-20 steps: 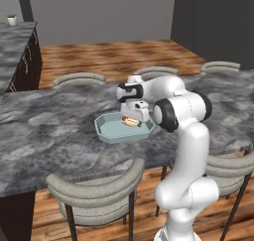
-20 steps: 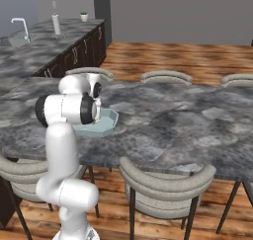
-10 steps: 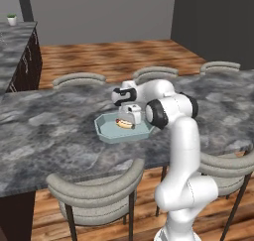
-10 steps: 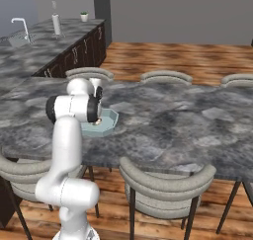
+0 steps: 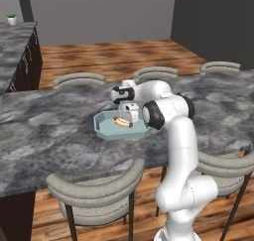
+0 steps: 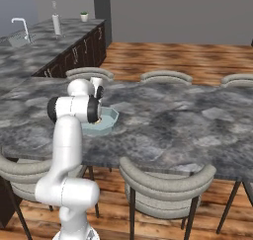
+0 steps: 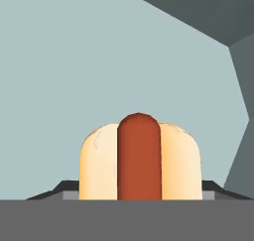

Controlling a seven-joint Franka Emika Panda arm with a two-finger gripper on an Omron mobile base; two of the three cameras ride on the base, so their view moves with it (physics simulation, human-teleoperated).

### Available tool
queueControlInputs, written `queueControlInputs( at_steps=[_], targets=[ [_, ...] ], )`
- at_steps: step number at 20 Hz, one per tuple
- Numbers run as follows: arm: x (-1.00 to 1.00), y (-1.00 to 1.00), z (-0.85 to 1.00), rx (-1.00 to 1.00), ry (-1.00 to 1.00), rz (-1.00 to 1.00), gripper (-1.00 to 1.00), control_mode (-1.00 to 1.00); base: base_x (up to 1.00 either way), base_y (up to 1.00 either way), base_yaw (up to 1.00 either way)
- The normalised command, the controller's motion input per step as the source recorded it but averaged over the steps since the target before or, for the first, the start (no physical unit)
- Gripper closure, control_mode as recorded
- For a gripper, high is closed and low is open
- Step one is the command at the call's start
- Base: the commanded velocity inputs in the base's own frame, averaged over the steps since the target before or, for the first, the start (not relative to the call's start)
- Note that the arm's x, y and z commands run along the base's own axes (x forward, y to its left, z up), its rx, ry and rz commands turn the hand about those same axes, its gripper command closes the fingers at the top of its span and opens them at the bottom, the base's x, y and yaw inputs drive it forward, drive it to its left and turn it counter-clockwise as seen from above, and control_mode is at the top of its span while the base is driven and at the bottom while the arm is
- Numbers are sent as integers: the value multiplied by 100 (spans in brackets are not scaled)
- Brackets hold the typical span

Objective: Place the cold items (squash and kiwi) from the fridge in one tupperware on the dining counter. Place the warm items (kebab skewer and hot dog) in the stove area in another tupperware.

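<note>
I see the hot dog (image 7: 140,158) directly between the fingers of my claw (image 5: 127,117), its long axis pointing away from the hand — jaws half open around it, grip uncertain — low over the tupperware (image 5: 107,132) floor.

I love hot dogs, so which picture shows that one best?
The hand view: the hot dog looms close, bun and sausage clear. The left base view shows it small in the tupperware; in the right base view I can't make it out.
</note>
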Motion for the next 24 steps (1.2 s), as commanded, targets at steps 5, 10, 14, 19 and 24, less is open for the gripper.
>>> queueControlInputs(
  at_steps=[5, 10, 14, 19, 24],
  targets=[
    [-33, 0, 14, 0, -2, 0, -100, -100, 0, 0, 0],
    [-45, 0, 47, 0, -3, -1, -100, -100, 0, 0, 0],
    [-81, 0, 71, 0, -20, 0, -100, -100, 0, 0, 0],
    [-100, 0, 72, -1, -25, 10, -100, -100, 0, 0, 0],
    [-100, 0, 53, -11, -10, 32, -100, -100, 0, 0, 0]
  ],
)
